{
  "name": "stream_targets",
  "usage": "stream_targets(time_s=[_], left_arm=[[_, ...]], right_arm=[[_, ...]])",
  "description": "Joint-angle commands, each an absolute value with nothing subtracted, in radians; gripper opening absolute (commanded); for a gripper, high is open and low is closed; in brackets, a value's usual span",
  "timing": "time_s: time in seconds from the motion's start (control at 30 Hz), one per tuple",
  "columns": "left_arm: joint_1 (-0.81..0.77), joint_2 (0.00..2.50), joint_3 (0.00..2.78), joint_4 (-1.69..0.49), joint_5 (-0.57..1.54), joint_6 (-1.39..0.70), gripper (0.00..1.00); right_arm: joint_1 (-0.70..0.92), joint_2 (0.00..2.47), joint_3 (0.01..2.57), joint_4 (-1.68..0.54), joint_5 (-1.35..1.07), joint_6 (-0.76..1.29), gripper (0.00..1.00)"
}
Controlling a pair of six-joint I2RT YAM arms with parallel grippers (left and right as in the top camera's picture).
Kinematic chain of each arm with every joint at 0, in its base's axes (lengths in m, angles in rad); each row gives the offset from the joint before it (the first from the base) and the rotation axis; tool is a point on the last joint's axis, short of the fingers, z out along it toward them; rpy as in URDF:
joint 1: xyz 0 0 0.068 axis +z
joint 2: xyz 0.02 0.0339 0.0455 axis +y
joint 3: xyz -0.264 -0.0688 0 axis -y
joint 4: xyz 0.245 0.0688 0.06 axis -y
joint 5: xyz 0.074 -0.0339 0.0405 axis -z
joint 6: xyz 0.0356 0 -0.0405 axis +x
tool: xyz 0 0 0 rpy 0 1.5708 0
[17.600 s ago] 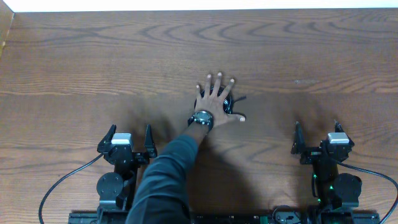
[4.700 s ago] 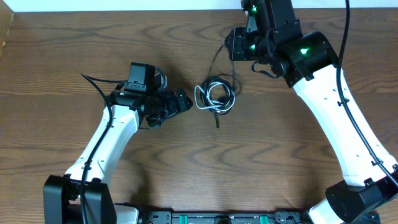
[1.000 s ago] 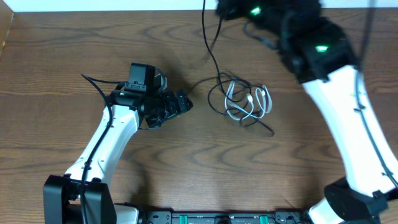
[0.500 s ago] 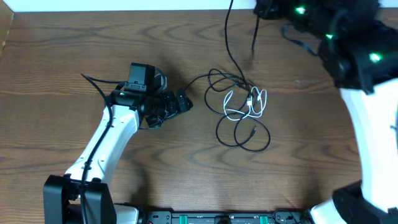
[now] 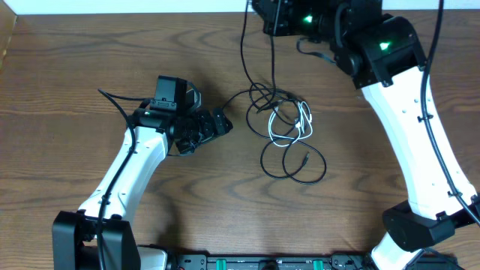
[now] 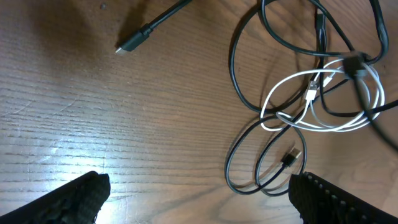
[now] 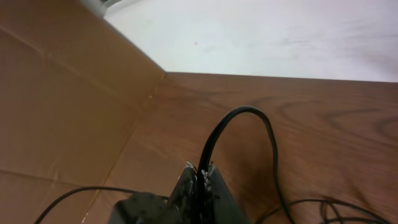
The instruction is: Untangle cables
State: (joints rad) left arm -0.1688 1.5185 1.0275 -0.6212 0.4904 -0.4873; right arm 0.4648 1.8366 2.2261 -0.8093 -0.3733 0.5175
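Observation:
The cables lie tangled mid-table: a white cable (image 5: 298, 122) coiled among thin black cables (image 5: 264, 101), with one black loop (image 5: 294, 161) spread toward the front. My left gripper (image 5: 223, 124) rests open just left of the tangle. In its wrist view the fingertips (image 6: 79, 196) stand wide apart over bare wood, with the white cable (image 6: 323, 99), black loops (image 6: 273, 158) and a loose plug (image 6: 129, 45) ahead. My right gripper (image 5: 268, 15) is raised at the table's back edge, shut on a black cable (image 7: 239, 115) that hangs down to the tangle.
The left arm's own thicker black cord (image 5: 114, 99) trails over the table at the left. The table's back edge (image 5: 150, 13) meets a white surface. Both arm bases stand at the front edge.
The right arm has swung to the right and back left with the black cable held high. The tangle has loosened and a black loop has dropped out toward the front. The left arm has moved down and closer to the tangle.

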Motion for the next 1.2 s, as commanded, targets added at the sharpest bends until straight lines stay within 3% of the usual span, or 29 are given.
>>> stream_targets(time_s=[0.0, 0.13, 0.33, 0.57, 0.9, 1.17], left_arm=[[-0.171, 1.523, 1.038, -0.624, 0.482, -0.511, 0.98], [-0.163, 1.52, 1.039, -0.599, 0.545, -0.515, 0.98], [-0.086, 1.515, 1.039, -0.413, 0.929, -0.519, 0.98], [0.007, 1.515, 1.039, -0.173, 1.291, -0.829, 0.98], [0.008, 1.515, 1.039, 0.05, 1.301, -1.637, 0.98], [0.008, 1.515, 1.039, 0.469, 1.225, -1.921, 0.98]], right_arm=[[0.486, 1.837, 2.228, -0.805, -0.377, 0.53, 0.01], [0.486, 1.84, 2.228, -0.867, -0.271, 0.527, 0.01], [0.486, 1.851, 2.228, -0.922, -0.348, 0.49, 0.01], [0.486, 1.852, 2.228, -0.99, -0.41, 0.387, 0.01], [0.486, 1.852, 2.228, -1.037, -0.488, 0.354, 0.01], [0.5, 1.852, 2.228, -1.093, -0.552, 0.272, 0.01]])
